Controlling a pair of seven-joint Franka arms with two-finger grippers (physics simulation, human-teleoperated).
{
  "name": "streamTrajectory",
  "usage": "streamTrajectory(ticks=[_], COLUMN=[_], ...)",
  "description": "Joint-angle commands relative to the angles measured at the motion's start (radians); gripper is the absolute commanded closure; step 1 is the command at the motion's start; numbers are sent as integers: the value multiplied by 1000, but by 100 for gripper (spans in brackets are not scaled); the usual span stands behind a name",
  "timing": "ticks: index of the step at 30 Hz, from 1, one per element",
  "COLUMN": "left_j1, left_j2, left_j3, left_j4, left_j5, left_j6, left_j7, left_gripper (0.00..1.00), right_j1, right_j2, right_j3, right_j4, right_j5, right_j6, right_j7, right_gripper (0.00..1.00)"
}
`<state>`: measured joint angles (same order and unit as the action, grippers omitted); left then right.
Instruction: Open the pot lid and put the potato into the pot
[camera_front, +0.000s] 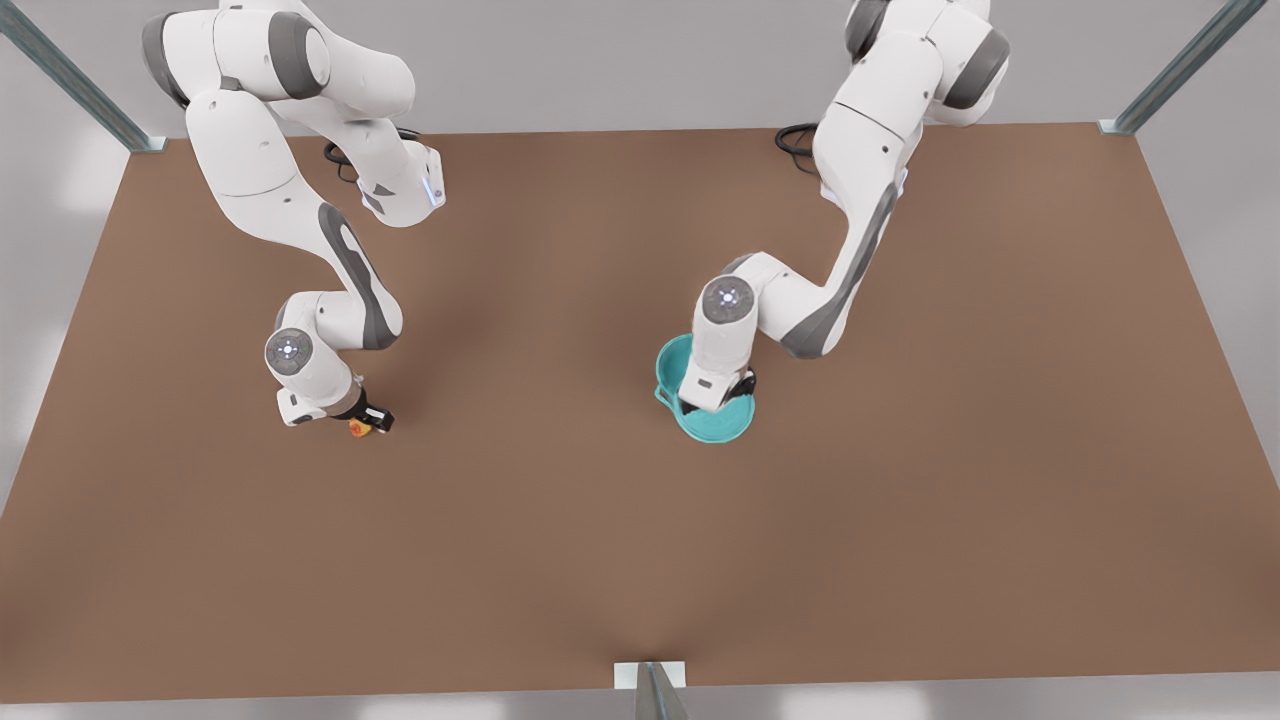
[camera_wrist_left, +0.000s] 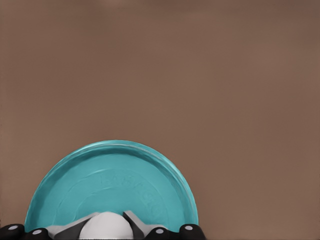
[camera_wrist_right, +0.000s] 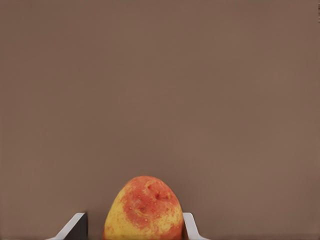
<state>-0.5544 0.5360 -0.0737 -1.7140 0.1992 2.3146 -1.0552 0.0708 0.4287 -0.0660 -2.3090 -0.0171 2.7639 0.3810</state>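
On the front view's left, the right gripper (camera_front: 368, 422) down low at the brown bench (camera_front: 560, 500), its arm bent above it. Under its tip, the potato (camera_front: 358, 428), a tiny yellow and orange-red lump, well apart from everything teal. Seen from the right wrist: potato (camera_wrist_right: 143, 210) between the fingers (camera_wrist_right: 187, 226), one finger touching its side, the other standing off with a sliver of bench showing between, so spread a little wider than the lump and not clamped on it. Cannot tell from here whether the potato rests on the bench or is raised. Bare bench across the middle. Further toward the front view's right, the left gripper (camera_front: 738, 388) pointing straight down over the teal ware. Beneath it, the pot (camera_front: 668, 365), with one loop handle sticking out on the side toward the front view's left, and overlapping it on the nearer side the round edge of the pot lid (camera_front: 715, 428). The lid is raised and shifted off the rim. From the left wrist: flat teal pot lid (camera_wrist_left: 120, 185) with bench beyond, white knob (camera_wrist_left: 106, 226) at its centre, left gripper (camera_wrist_left: 107, 225) closed in narrow, grey fingers (camera_wrist_left: 141, 223) pressed against the knob on both sides.
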Motion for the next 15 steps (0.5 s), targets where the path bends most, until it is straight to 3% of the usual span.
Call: streamTrajectory(ticks=[1, 3, 5, 6, 7, 8, 10, 11, 12, 14, 15], left_j1=[25, 51, 79, 87, 93, 94, 100, 120, 185, 382, 422], left_j2=[67, 225, 329, 354, 354, 354, 343, 305, 274, 72, -2], left_j3=[5, 8, 9, 12, 11, 14, 15, 20, 12, 15, 22], left_j4=[86, 254, 320, 321, 321, 321, 321, 411, 623, 666, 654], left_j5=[-9, -17, -12, -12, -12, -10, -10, -14, -30, -40, -44], left_j6=[-43, -27, 48, 101, 104, 104, 91, -139, -532, -905, -1012], left_j7=[189, 190, 213, 227, 242, 250, 274, 346, 572, 1125, 1157], left_gripper=[72, 72, 71, 61, 9, 0, 0, 0, 0, 0, 0], right_j1=[0, -2, -5, -6, -6, -6, -8, -8, -8, -8, -8], right_j2=[-2, -4, -10, -11, -11, -11, -11, -11, -11, -10, -10], right_j3=[0, 0, 0, 0, 0, 0, 0, 0, 0, 0, 0], right_j4=[0, 0, 0, 0, 0, 0, 0, 0, 0, 0, 0], right_j5=[0, 0, 0, -1, -1, -1, -1, -1, -1, -1, -1], right_j6=[0, -1, -3, -4, -4, -4, -3, -1, 0, 0, 0], right_j7=[22, 21, 18, 18, 16, 16, 10, 10, 10, 12, 12], right_gripper=[23, 23, 23, 23, 23, 26, 26, 26, 30, 34, 34])
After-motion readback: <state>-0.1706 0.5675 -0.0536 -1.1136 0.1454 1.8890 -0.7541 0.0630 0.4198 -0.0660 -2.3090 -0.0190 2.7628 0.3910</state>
